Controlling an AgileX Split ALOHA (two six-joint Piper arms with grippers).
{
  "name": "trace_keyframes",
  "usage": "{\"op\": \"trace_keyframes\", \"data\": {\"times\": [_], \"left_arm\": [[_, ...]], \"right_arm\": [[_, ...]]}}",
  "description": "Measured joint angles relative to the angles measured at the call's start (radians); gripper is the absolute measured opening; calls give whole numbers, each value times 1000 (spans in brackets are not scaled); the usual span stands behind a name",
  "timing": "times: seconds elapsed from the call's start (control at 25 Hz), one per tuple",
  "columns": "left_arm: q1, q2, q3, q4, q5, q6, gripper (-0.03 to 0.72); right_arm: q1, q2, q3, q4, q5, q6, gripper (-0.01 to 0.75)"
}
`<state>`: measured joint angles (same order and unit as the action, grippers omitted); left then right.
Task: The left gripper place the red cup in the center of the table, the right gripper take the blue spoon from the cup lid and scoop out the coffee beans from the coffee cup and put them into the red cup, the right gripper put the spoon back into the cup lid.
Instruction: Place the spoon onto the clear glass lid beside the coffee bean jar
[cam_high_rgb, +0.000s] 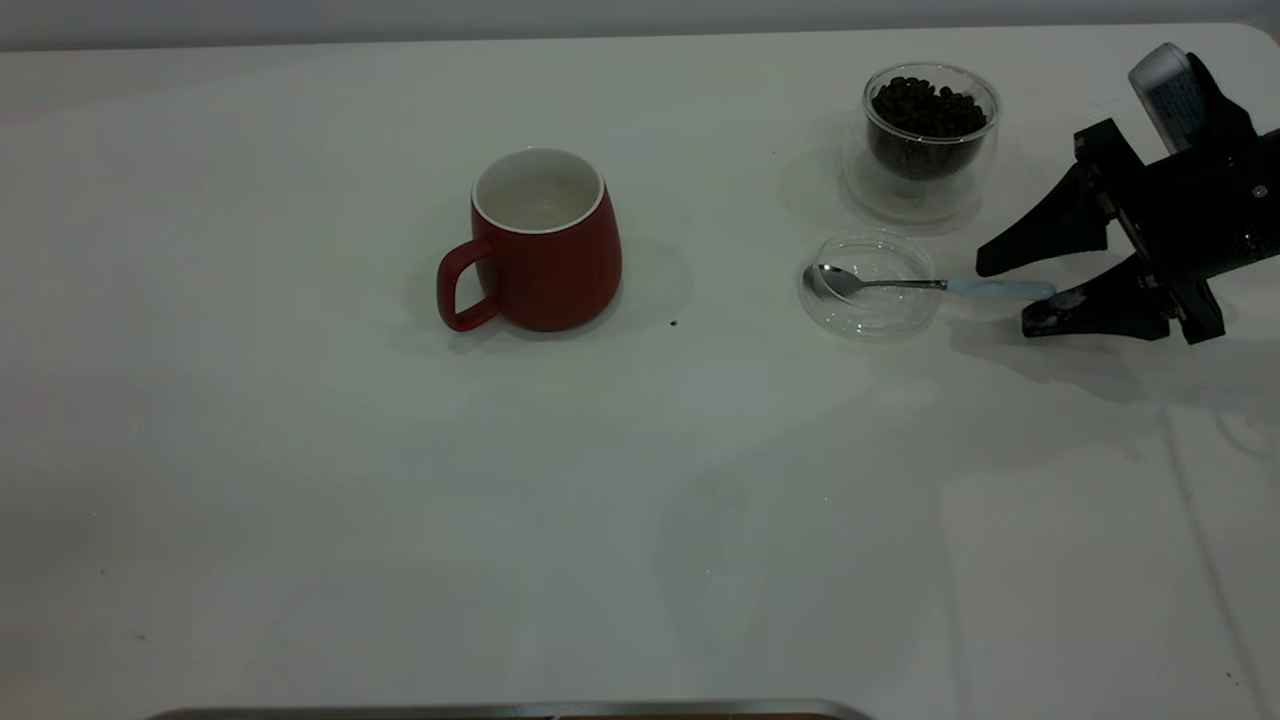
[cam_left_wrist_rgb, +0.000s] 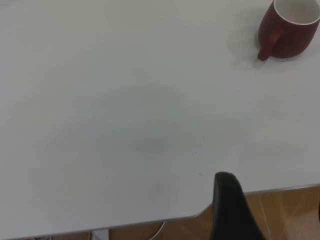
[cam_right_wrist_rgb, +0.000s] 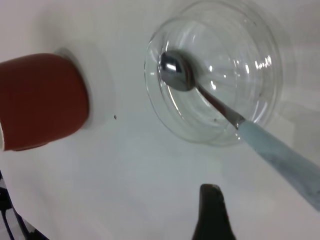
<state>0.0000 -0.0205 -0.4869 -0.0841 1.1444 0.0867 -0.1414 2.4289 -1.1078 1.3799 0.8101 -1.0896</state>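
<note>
The big white table holds a round red cup with a white inside near the middle. At three o'clock from it lies a flat clear glass lid. A clear glass cup of dark coffee beans stands at twelve o'clock from the lid.

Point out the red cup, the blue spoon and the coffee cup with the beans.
red cup (cam_high_rgb: 560, 265), exterior view, on its front wall.
blue spoon (cam_high_rgb: 1000, 289), exterior view, on its pale blue handle.
coffee cup (cam_high_rgb: 930, 165), exterior view, on its glass wall below the beans.
</note>
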Motion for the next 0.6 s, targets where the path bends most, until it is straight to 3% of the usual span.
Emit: {"op": "trace_keyframes", "data": {"times": [0.6], "left_arm": [[0, 0, 0, 0, -1, 0, 471]], "right_arm": [[14, -47, 0, -159, -12, 130, 584]]}}
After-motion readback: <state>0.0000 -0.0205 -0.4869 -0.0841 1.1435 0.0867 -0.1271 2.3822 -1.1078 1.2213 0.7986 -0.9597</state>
